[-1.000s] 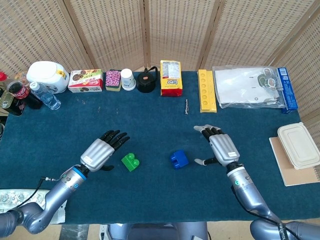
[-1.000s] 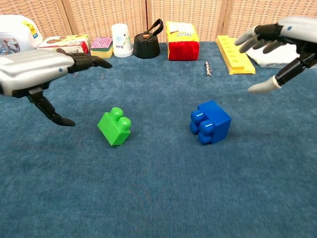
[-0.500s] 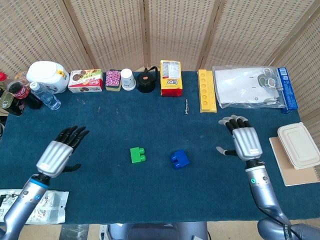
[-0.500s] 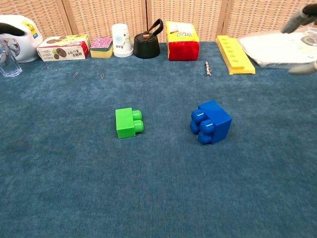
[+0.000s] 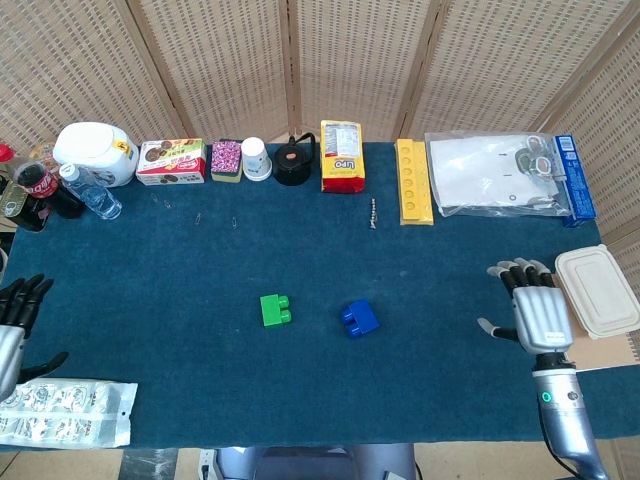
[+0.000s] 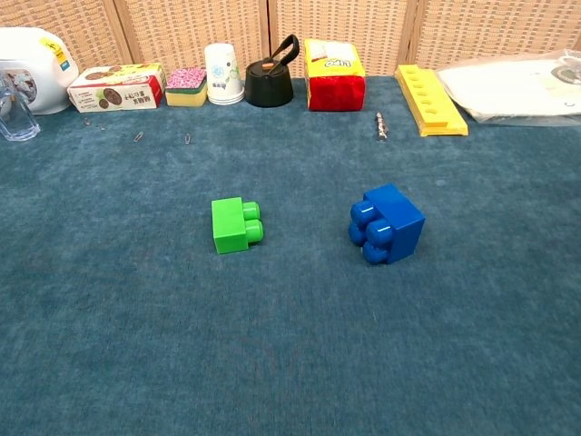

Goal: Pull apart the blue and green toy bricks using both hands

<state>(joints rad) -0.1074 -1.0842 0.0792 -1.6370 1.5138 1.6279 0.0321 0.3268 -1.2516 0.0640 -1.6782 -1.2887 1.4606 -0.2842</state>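
Observation:
The green brick [image 5: 273,309] [image 6: 235,224] lies on its side on the blue cloth, studs pointing right. The blue brick [image 5: 358,319] [image 6: 387,223] lies apart from it to the right, studs facing left and toward me. My left hand [image 5: 14,325] is at the table's far left edge, fingers spread and holding nothing. At the far right edge my right hand [image 5: 532,309] hovers with fingers apart, also empty. Neither hand shows in the chest view.
Along the back edge stand a white jug [image 5: 97,152], snack box [image 5: 171,161], paper cup [image 5: 257,158], black pot [image 5: 293,162], yellow packet [image 5: 342,156] and yellow tray [image 5: 413,180]. A plastic bag [image 5: 500,174] and a lidded container [image 5: 598,289] sit right. A blister pack [image 5: 66,411] lies front left.
Both hands have drawn away from the bricks out to the table's side edges and left the chest view. The green brick tipped over early on, then lay still like the blue one.

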